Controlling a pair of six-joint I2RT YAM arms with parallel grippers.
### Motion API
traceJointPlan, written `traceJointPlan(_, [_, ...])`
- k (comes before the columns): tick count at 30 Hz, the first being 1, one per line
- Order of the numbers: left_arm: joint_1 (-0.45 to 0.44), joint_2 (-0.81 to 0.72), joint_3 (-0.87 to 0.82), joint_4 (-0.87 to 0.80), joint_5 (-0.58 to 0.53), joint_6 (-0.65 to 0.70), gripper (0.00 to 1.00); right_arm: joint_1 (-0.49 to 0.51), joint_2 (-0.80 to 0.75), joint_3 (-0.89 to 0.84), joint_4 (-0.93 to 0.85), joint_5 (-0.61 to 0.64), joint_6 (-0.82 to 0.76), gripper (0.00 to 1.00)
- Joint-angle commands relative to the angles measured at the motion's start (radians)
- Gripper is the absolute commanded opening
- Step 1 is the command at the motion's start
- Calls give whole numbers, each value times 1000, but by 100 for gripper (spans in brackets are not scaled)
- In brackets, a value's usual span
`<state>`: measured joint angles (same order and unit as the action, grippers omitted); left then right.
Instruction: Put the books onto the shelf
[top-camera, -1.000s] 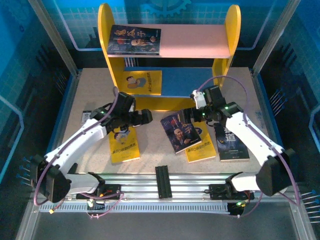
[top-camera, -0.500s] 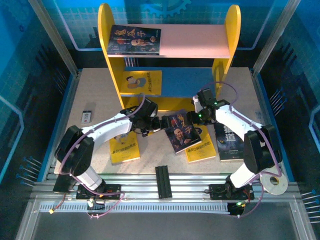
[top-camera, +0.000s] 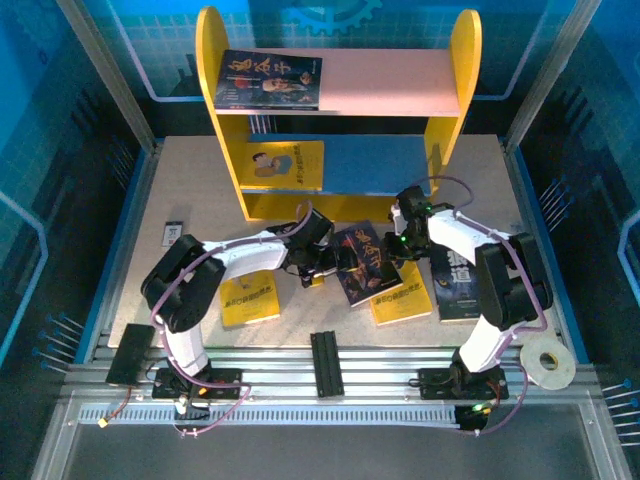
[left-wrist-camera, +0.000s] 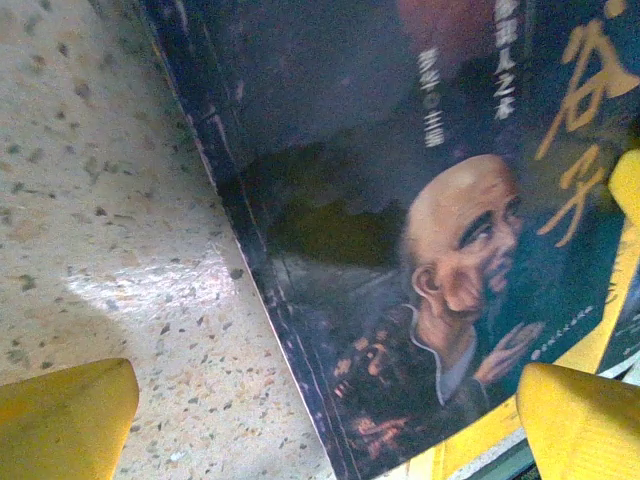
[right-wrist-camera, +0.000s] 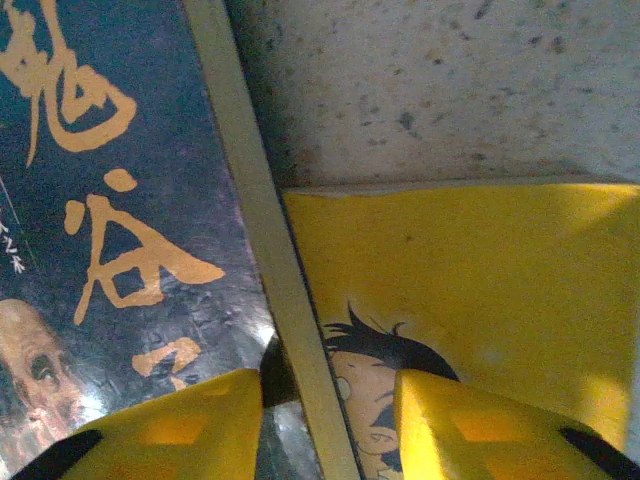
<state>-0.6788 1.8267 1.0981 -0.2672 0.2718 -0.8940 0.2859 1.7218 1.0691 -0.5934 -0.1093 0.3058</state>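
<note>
Speckled surface (left-wrist-camera: 100, 200) shows under the left pincer (left-wrist-camera: 320, 430), spread wide across the edge of the dark book (left-wrist-camera: 400, 150). Right pincer (right-wrist-camera: 330, 420) is partly closed over its other edge; pinching or not, I cannot tell. Grip the edge well, then lift slowly.

Overhead view; wrists close over book (top-camera: 365, 262)

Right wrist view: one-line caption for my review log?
Right gripper straddles the pale edge of the dark navy portrait book overlapping a yellow cartoon-figure paperback.
</note>
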Motion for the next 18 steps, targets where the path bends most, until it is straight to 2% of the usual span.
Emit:
traceJointPlan(1, [-16,36,31,33,44,-34,98,-14,18,13,-55,-30,-22,37])
traceJointPlan(7, [-24,80,61,80,62,-54,98,-8,-6,1,-77,-81,-30,29])
traceJointPlan(13, [-25,153,216,79,83,-34,96,8,-49,-61,-85,-113,-25,28])
traceJointPlan(18, [-23,139,268,104,118,-32,95,17,-88,-100,-79,-116,-17,28])
